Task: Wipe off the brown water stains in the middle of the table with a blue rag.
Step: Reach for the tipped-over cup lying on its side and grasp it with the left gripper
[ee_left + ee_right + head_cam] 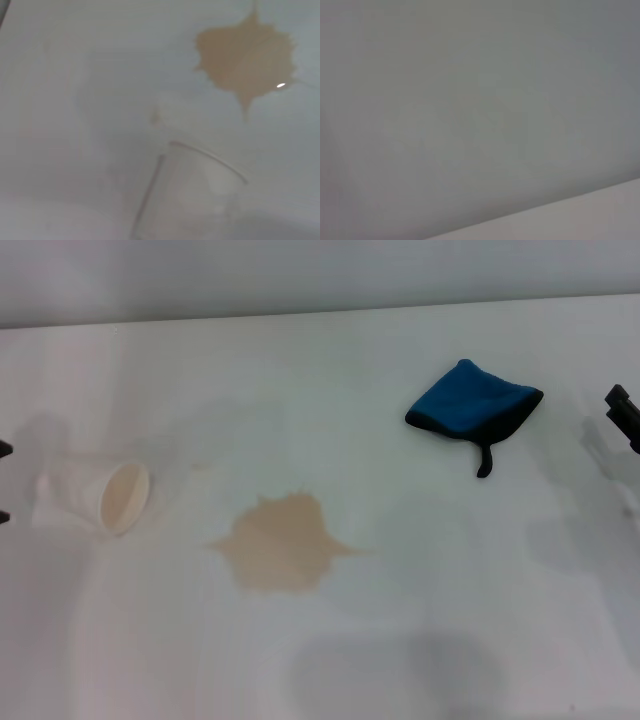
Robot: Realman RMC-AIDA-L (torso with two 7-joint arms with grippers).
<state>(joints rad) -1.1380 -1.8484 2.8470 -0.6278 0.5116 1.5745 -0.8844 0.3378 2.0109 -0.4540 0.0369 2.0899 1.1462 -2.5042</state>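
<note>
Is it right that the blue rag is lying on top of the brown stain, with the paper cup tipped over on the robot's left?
Not quite. The head view shows the blue rag lying apart from the brown stain, farther back on the robot's right, on bare table. The paper cup is indeed tipped over on the left.

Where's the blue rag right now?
In the head view, the blue rag lies flat on the table, on the robot's right, beyond the brown water stains.

Obstacle I log: tipped paper cup (105, 497) lying near brown stain's (280, 543) left edge. Bare counter (420, 640) between stain and blue rag (470, 405).
</note>
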